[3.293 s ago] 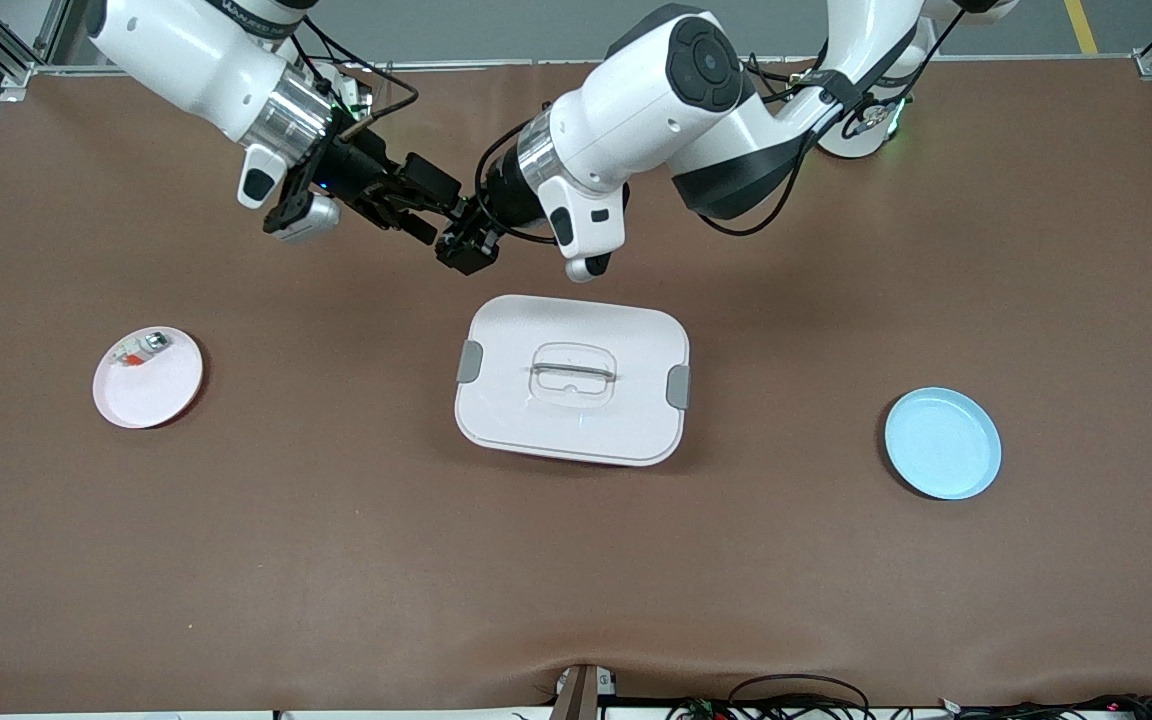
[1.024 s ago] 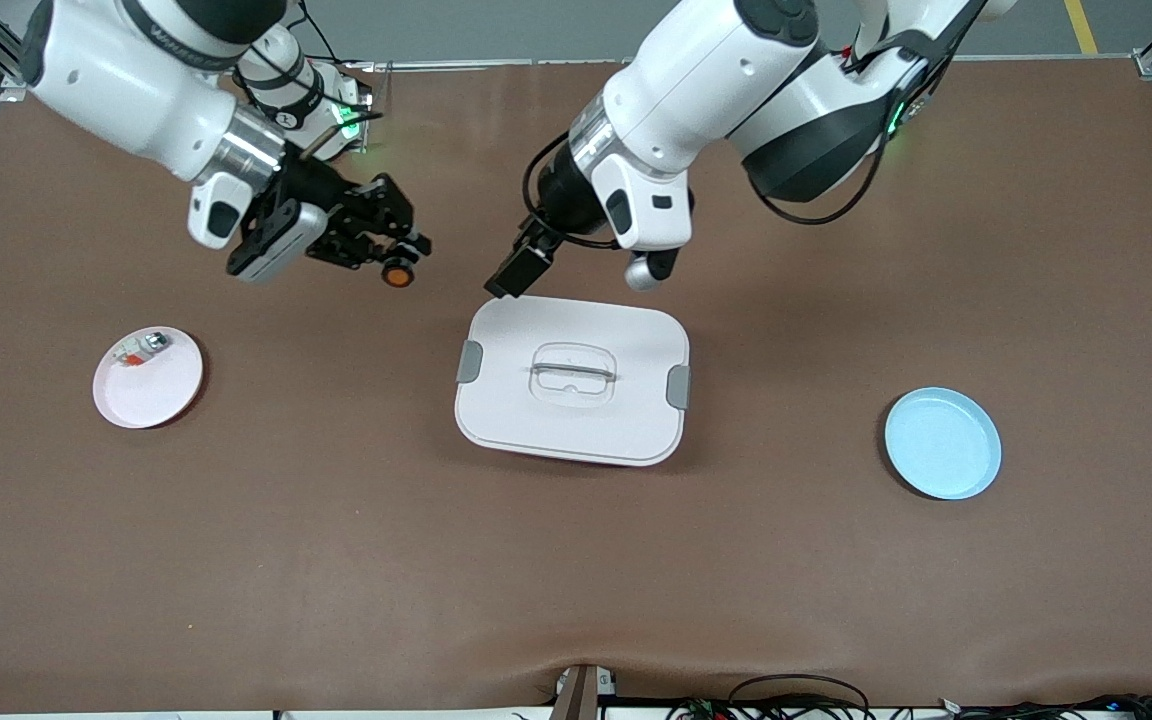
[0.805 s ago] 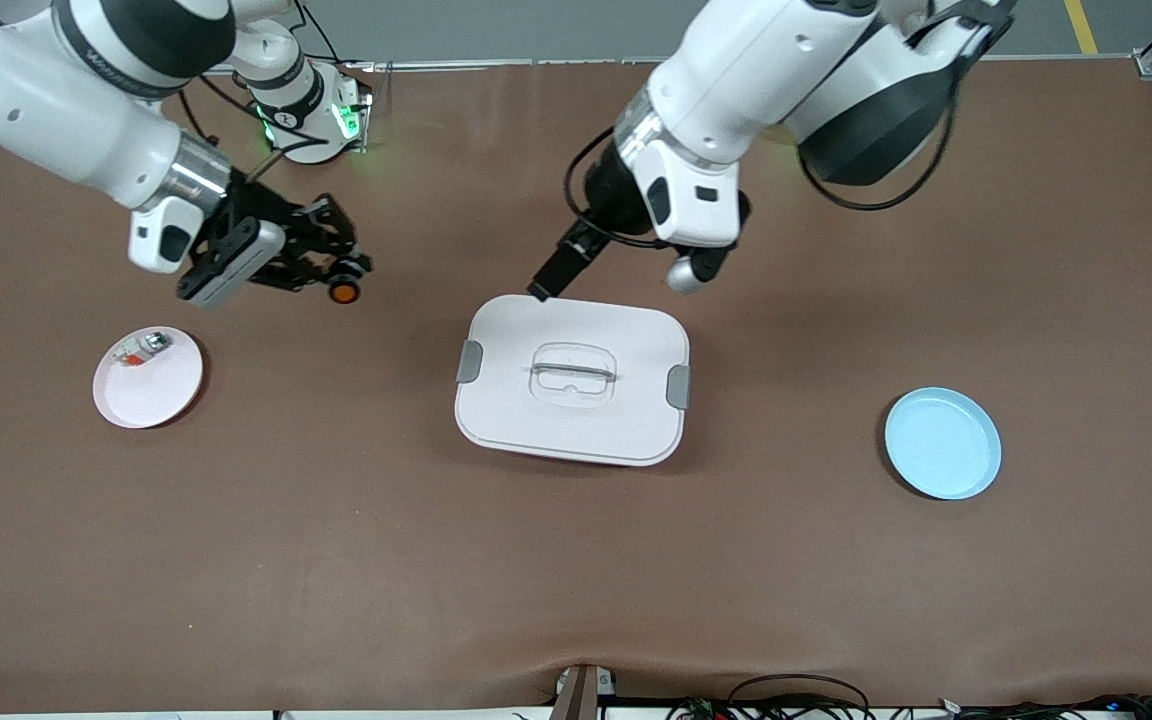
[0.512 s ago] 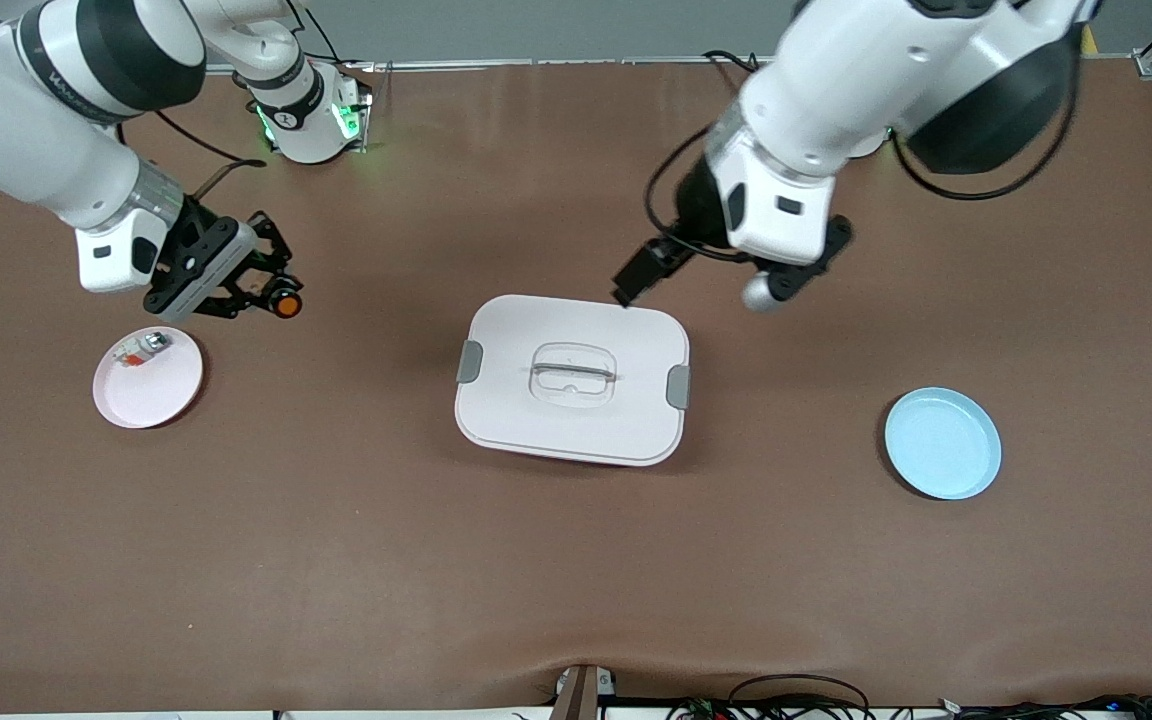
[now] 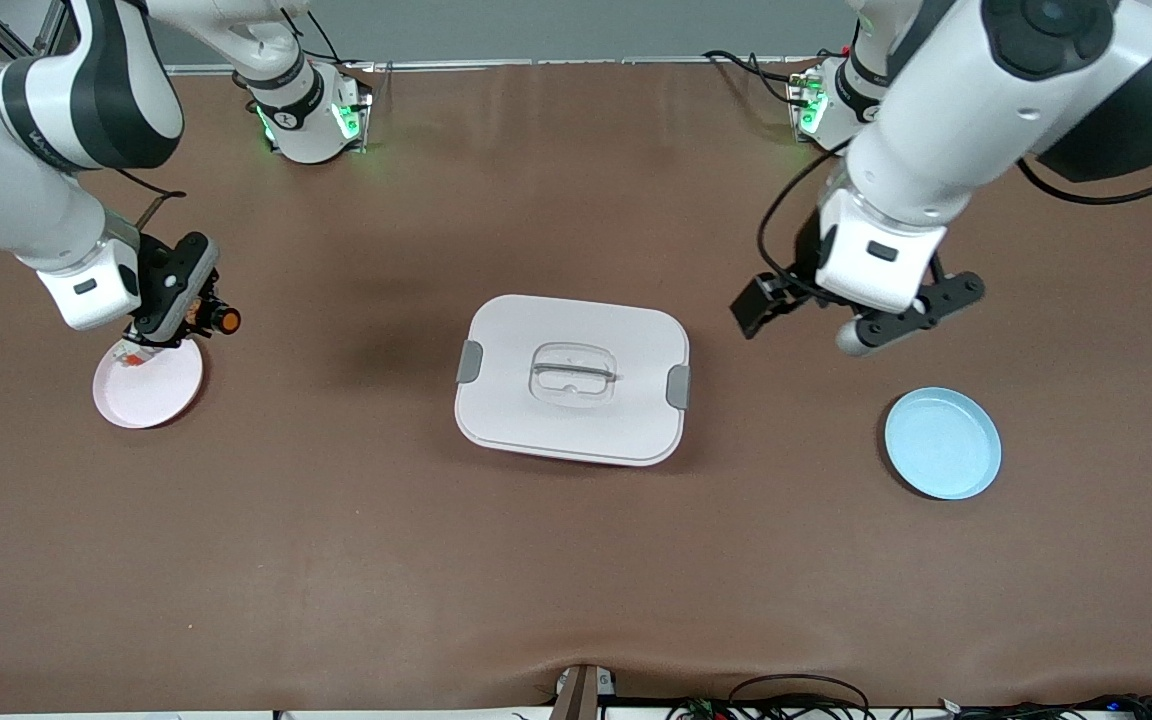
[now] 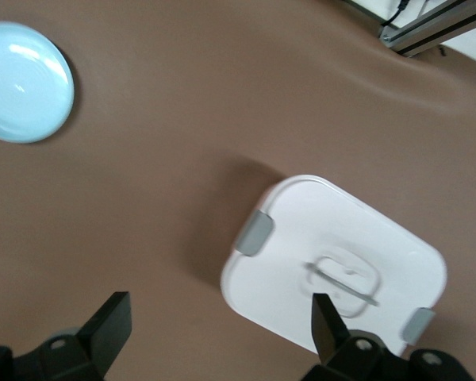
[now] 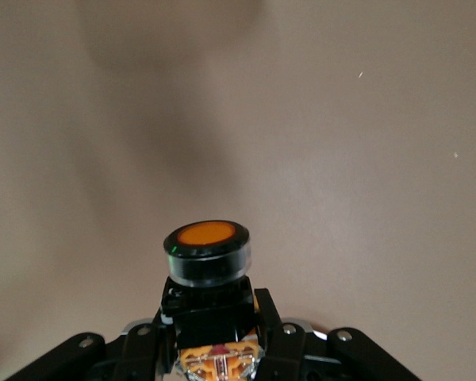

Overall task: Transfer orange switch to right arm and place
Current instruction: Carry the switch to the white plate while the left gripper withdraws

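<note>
Since handover, right gripper (image 5: 204,318) carried orange switch (image 5: 226,321) over pink plate (image 5: 161,395); left gripper (image 5: 756,305) withdrew, jaws open.

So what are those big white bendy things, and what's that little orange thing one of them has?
Those are two robot arms bolted to a brown table. One picture looks down from a high camera facing them; the other two come from small cameras on each arm's wrist. The right gripper, a black two-fingered claw, pinches the tiny black switch with the round orange cap over the edge of the small pink plate, which also holds a small white-and-silver piece. Its wrist camera sees the switch up close. The left gripper hangs open and empty, over bare table between the white lidded box and the round light-blue plate.
</note>
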Controlling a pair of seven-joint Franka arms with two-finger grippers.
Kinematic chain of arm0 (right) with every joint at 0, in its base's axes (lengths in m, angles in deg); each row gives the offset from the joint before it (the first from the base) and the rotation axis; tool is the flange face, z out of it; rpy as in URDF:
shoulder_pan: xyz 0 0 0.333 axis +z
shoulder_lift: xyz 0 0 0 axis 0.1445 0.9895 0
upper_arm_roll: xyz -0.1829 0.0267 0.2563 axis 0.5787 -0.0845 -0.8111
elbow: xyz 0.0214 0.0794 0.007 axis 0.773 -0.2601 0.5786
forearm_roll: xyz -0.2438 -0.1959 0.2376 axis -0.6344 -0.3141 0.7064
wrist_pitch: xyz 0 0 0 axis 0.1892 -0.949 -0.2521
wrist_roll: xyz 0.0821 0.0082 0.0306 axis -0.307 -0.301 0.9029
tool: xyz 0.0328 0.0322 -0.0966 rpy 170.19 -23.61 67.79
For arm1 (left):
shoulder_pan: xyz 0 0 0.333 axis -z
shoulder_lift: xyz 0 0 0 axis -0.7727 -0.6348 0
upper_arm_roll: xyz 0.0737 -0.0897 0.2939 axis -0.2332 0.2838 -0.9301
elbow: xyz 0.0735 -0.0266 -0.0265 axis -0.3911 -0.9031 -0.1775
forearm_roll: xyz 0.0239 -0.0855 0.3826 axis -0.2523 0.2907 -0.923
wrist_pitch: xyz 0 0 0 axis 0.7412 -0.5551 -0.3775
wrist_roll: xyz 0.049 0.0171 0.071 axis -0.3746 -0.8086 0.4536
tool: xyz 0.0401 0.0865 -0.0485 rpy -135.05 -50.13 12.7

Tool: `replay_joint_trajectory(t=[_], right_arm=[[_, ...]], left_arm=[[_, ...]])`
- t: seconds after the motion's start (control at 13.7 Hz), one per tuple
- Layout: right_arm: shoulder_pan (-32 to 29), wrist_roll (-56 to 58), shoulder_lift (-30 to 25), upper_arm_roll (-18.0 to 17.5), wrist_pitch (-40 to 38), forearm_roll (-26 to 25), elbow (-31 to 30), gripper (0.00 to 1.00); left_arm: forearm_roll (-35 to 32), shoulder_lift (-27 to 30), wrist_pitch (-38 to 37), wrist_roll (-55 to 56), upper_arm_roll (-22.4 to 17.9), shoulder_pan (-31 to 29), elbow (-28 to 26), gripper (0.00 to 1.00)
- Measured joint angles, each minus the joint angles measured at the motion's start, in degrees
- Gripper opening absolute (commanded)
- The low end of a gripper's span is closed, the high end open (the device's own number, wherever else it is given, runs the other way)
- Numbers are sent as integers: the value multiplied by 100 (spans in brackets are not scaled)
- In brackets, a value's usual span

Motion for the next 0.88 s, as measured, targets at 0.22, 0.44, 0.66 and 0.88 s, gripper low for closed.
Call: replay_joint_trajectory(t=[0.22, 0.44, 0.66, 0.88], right_arm=[[-263, 525, 139, 1, 25, -172, -95, 0], [-528, 970, 259, 2, 459, -423, -301, 0], [-813, 1314, 337, 4, 1063, -622, -638, 0], [-1092, 1383, 523, 3, 1570, -973, -824, 0]], left_arm=[[-410, 80, -291, -972, -3, -301, 0, 100], [-505, 175, -422, -1862, -9, -633, -1, 100], [-506, 238, -458, -2546, -10, -983, -2, 100], [-506, 289, -581, -2989, -10, -1214, -3, 100]])
